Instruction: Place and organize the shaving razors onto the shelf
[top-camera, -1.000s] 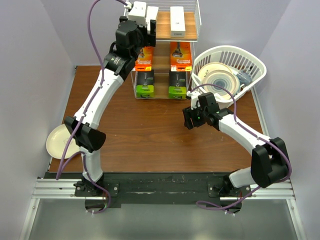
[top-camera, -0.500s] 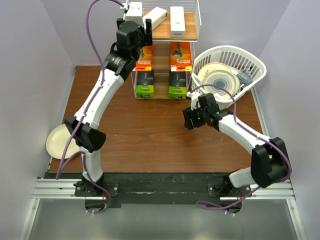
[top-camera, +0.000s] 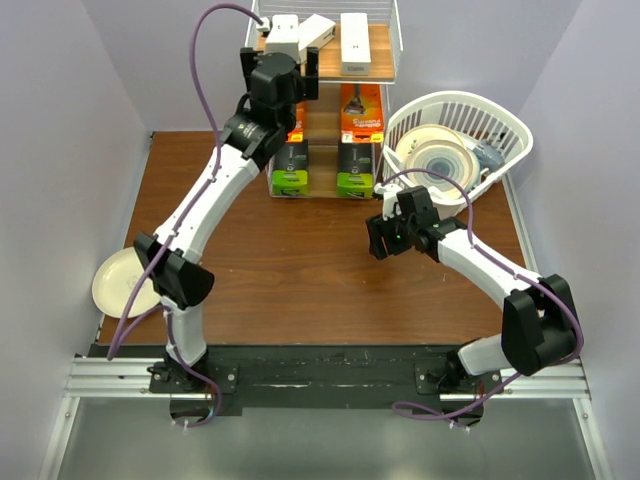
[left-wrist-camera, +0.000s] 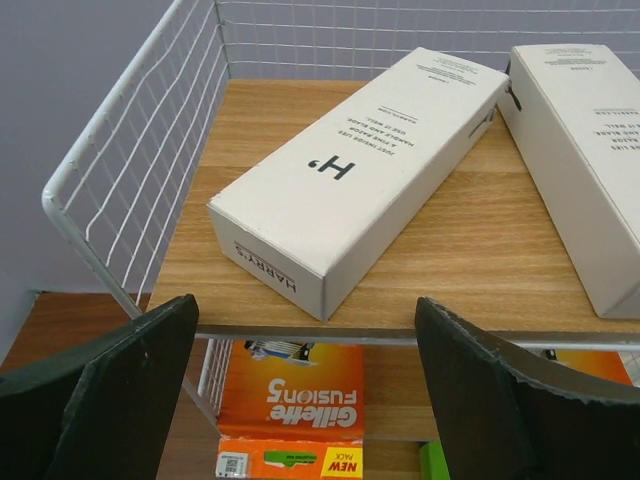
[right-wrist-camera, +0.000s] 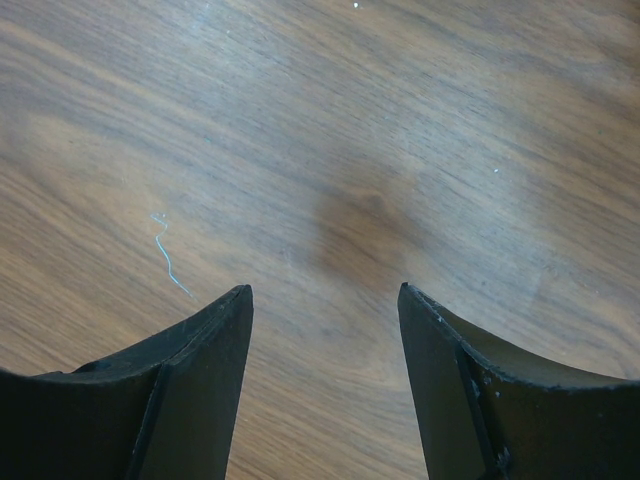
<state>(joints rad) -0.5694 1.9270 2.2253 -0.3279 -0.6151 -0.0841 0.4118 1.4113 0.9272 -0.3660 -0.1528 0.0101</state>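
The shelf (top-camera: 326, 62) stands at the back of the table. On its top board (left-wrist-camera: 250, 130) one slim white razor box (left-wrist-camera: 360, 165) lies askew, and a second white box (left-wrist-camera: 590, 150) lies straight to its right. My left gripper (left-wrist-camera: 305, 310) hovers open just in front of the askew box (top-camera: 318, 30), touching nothing. An orange razor card (left-wrist-camera: 295, 410) shows on the tier below. Another orange card (top-camera: 361, 108) and two black boxes with green ends (top-camera: 290, 170) (top-camera: 355, 170) fill the lower tiers. My right gripper (right-wrist-camera: 324, 290) is open and empty over bare table (top-camera: 385, 240).
A white slotted basket (top-camera: 505, 125) holding cream plates (top-camera: 440, 160) sits right of the shelf. One cream plate (top-camera: 115, 285) lies at the table's left edge beside the left arm. The shelf's wire side wall (left-wrist-camera: 140, 150) rises left of the askew box.
The left gripper was already open near the white box, which now lies askew on the top tier. It opened wider and shifted slightly right. The right arm stayed still.
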